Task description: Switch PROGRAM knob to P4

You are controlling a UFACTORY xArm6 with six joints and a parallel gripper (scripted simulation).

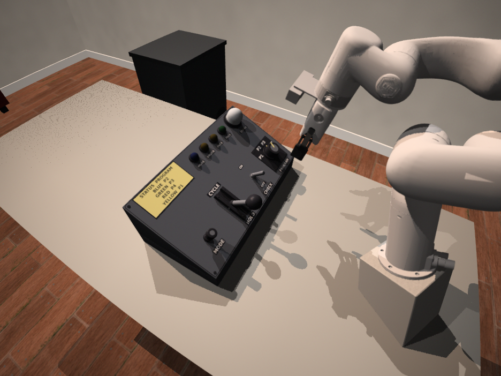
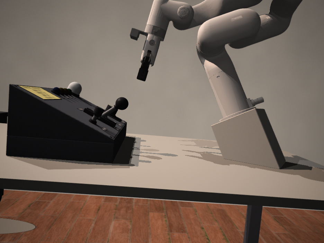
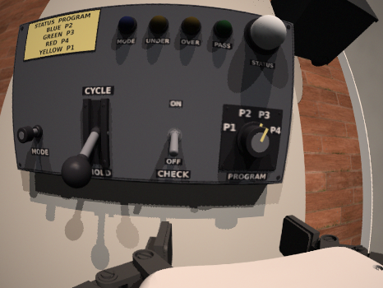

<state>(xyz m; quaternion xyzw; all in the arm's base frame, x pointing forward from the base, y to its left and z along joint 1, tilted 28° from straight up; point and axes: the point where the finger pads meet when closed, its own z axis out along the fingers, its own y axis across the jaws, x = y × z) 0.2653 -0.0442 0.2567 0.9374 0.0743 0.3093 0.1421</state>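
The dark sloped console sits on the beige table and also shows in the side view. In the wrist view the PROGRAM knob is at the panel's lower right; its yellow pointer aims up and right, between the P3 and P4 marks. The knob also shows in the top view. My gripper is open and empty. It hangs in the air just off the console's low edge, beside the knob and apart from it. It stands well above the panel in the side view. Its two fingers frame the bottom of the wrist view.
On the panel are the CYCLE/HOLD lever with a black ball, the CHECK toggle, the MODE knob, several lamps, a white dome and a yellow label. A black cabinet stands behind the table. My base is to the right.
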